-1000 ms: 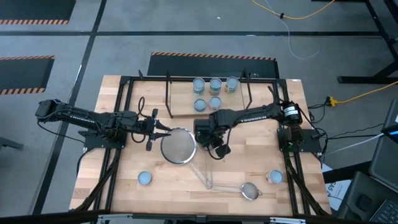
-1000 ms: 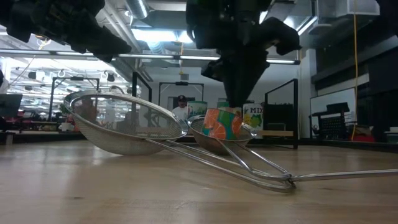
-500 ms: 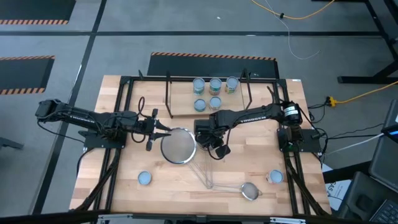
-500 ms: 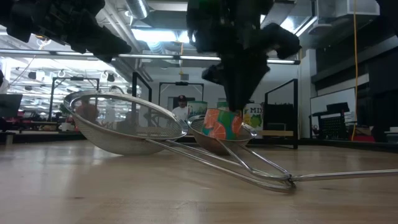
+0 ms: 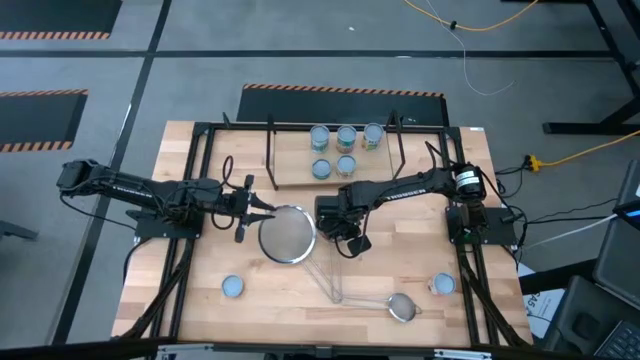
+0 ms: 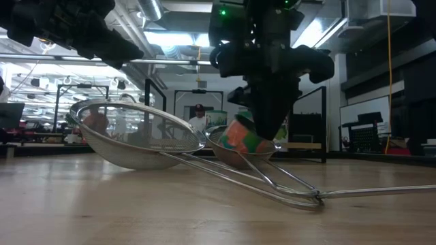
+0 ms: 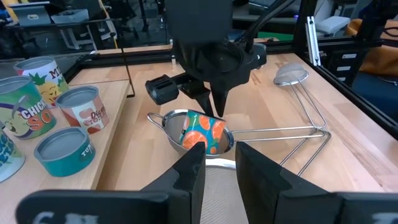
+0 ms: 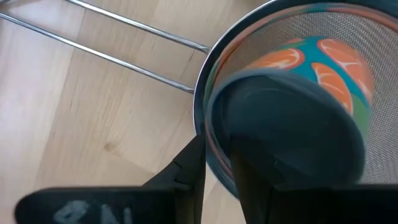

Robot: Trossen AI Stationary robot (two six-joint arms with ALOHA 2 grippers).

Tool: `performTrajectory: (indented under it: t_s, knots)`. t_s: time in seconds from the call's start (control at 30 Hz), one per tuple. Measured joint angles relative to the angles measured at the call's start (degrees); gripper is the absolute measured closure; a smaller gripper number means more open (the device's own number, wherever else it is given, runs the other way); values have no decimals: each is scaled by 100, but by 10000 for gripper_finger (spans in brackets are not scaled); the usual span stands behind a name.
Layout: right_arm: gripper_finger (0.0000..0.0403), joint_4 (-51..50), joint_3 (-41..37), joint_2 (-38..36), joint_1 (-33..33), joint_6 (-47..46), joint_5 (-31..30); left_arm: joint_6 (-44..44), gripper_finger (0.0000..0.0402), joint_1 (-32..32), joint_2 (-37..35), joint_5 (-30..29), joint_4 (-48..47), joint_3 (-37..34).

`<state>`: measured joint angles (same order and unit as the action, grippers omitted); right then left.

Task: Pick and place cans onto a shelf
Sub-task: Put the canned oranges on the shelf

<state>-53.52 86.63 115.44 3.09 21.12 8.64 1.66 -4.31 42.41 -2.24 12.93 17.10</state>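
Just beside the large strainer (image 5: pixel 287 233), on the side away from the left arm, the orange can (image 7: pixel 204 132) lies tilted in the bowl of a small strainer (image 7: pixel 166 124) whose rim nearly touches the large one. The right gripper (image 7: pixel 214 111) comes down on the can from above. Its fingers stand close together and seem to pinch the can's top rim rather than span its body. I judge the tin stiff and dent-resistant, with some weight if it is full, and its glossy printed label is likely to be slick. A pinch on the thin rim lets the can swing and slip, and the light wire strainer under it could rock or be dragged along. Hold would be surer across the round body at mid-height, with the can standing straight. The can is small and cylindrical, teal with bright orange fruit slices, a touch of green low on the label, and a flat grey-blue top that the right wrist view shows as a large dark disc. The left gripper (image 5: pixel 250 208) hovers at the opposite edge of the large strainer, with its fingers narrowly parted and nothing between them. Beyond the large strainer, toward the back of the table, the shelf (image 5: pixel 290 172) already carries five cans (image 5: pixel 346 136). Two more cans sit well apart from the large strainer near the front: one (image 5: pixel 232 286) on the left arm's side, the other (image 5: pixel 442 285) on the right arm's side.
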Motion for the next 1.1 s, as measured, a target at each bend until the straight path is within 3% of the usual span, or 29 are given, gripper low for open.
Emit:
performTrajectory:
  t_s: [0.3, 0.47, 0.8, 1.1]
  knots:
    - [330, 4, 0, 1, 0, 13, -30, 0, 320, 1, 0, -1, 0, 0]
    - [358, 17, 0, 2, 0, 17, -428, 1, 320, 1, 0, -1, 0, 0]
    - [397, 20, 0, 0, -2, 17, -466, 1, 320, 0, 0, 0, 0, 0]
    - [399, -201, 16, 0, -2, -5, -463, 1, 320, 0, 0, -2, 0, 0]
